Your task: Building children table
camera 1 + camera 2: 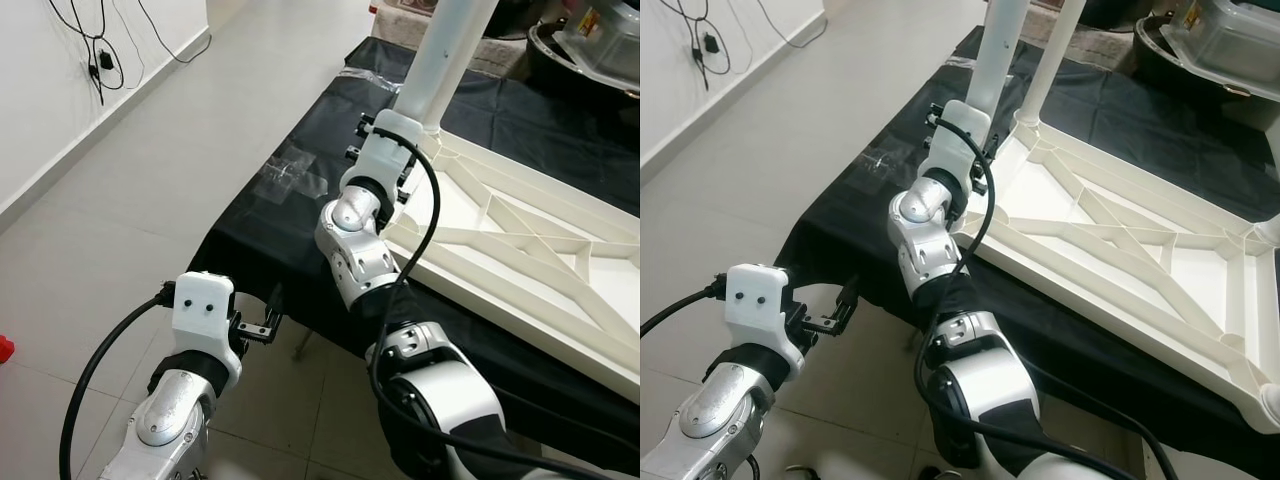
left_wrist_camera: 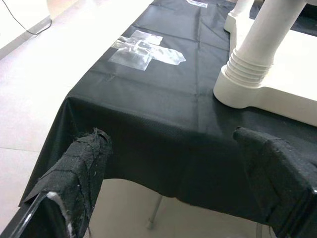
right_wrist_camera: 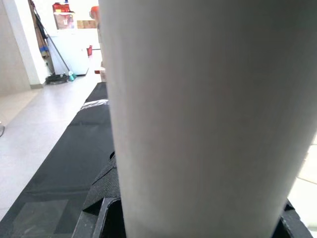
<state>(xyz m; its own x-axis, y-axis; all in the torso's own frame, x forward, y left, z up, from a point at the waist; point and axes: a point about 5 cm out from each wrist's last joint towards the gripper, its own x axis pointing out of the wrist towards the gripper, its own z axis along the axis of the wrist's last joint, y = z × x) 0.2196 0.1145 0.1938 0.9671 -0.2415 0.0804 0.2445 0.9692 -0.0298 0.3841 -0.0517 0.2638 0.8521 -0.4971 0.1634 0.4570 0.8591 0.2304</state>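
Note:
The white children's table top (image 1: 1110, 235) lies upside down, ribs up, on a black-covered table (image 1: 860, 200). One white leg (image 1: 998, 55) rises from its near left corner, ending in a ribbed collar (image 2: 250, 74). A second leg (image 1: 1058, 55) stands at the far left corner. My right gripper (image 3: 193, 213) is shut on the near leg, with black pads (image 3: 101, 198) on both sides of it. Low by the table's front edge, over the floor, my left gripper (image 2: 171, 136) hangs open and holds nothing.
Clear tape patches (image 2: 143, 49) are stuck on the black cloth left of the table top. Tiled floor (image 1: 130, 190) spreads to the left, with cables (image 1: 100, 60) on the wall. Bins and containers (image 1: 1220, 40) stand at the back right. A metal table leg (image 1: 303, 345) shows under the cloth.

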